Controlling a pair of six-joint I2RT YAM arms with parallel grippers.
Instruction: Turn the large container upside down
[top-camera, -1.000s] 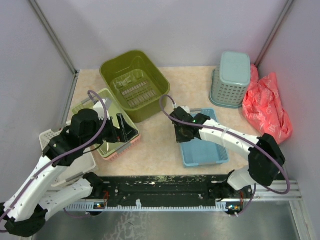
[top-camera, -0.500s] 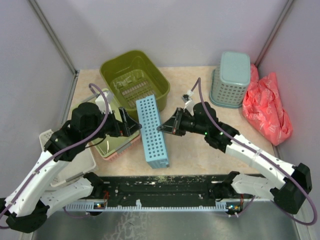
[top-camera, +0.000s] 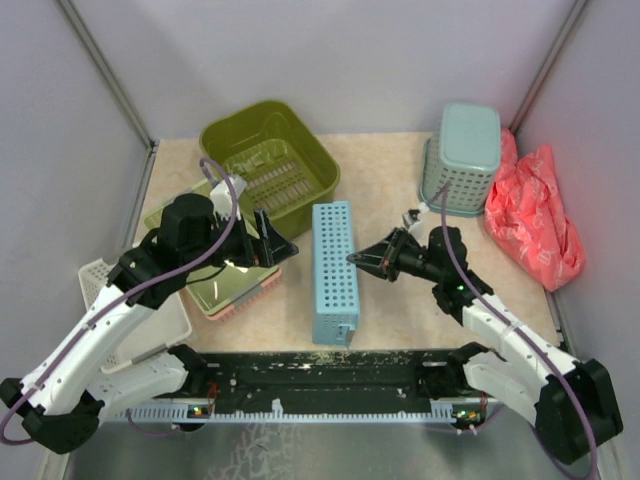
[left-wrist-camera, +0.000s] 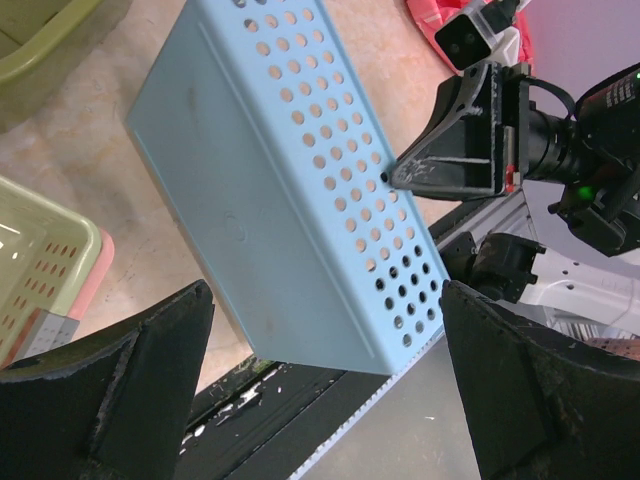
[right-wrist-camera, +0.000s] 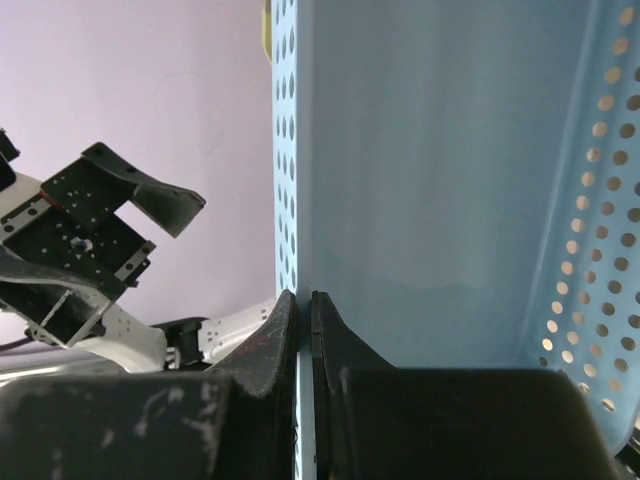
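Note:
A deep olive-green tub stands upright at the back left with its open side up; one corner of it (left-wrist-camera: 40, 40) shows in the left wrist view. No gripper touches it. My right gripper (top-camera: 354, 259) is shut on the rim of the large container, a light-blue perforated tray (top-camera: 335, 270), which stands on one long side at the table's middle. In the right wrist view the jaws (right-wrist-camera: 303, 300) pinch the tray's thin wall (right-wrist-camera: 430, 180). My left gripper (top-camera: 262, 240) hangs open left of the tray, facing its smooth bottom (left-wrist-camera: 270, 170), with nothing between its fingers.
A teal mesh basket (top-camera: 462, 160) stands upside down at the back right, next to a red bag (top-camera: 535, 210). A pale-green tray (top-camera: 215, 285) lies on a pink one under the left arm. A white basket (top-camera: 100, 275) sits at the far left. A black rail (top-camera: 320, 375) runs along the near edge.
The right gripper has lifted the blue tray from lying flat to standing on its long side and carried it left to mid-table. The left arm has shifted slightly right, still open.

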